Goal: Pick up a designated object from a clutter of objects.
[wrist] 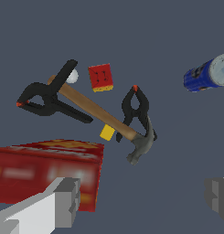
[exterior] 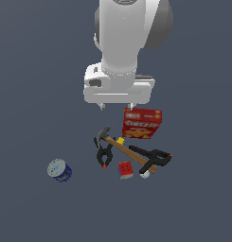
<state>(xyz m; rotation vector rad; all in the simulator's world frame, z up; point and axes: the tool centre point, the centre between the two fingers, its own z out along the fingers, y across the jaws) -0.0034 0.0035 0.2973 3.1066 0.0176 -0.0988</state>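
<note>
**Gripper spread above clutter, can standing apart**

Gripper [exterior: 117,107]: fingers spread wide, nothing between them. In the exterior view the two short fingertips [exterior: 102,107] point down from the white hand, raised above the objects. Wrist view shows the two grey finger pads [wrist: 67,201] far apart at opposite edges of the frame, with bare floor between.

Closest to the gripper: red cracker box [exterior: 141,123], just below and slightly toward the exterior view's right of the fingers. In the wrist view it sits next to one finger pad, its side partly covered by that pad.

Next out: hammer [exterior: 128,150], wooden handle running diagonally, metal head [wrist: 143,144] at the end nearer the gripper. A tiny yellow block [exterior: 120,140] touches the handle near the head. One black clamp [exterior: 104,154] lies on one side of the handle, orange tip pointing away from the gripper; the second black clamp [exterior: 154,156] lies across the handle's far end.

Further out: small red cube [exterior: 125,169] and small white ball [exterior: 145,174], the ball touching the handle's end, the cube near it but apart.

Blue-labelled can [exterior: 59,170]: standing upright, silver-grey lid visible, well apart from the clutter, toward the exterior view's left of the gripper. Nothing touches it
</note>
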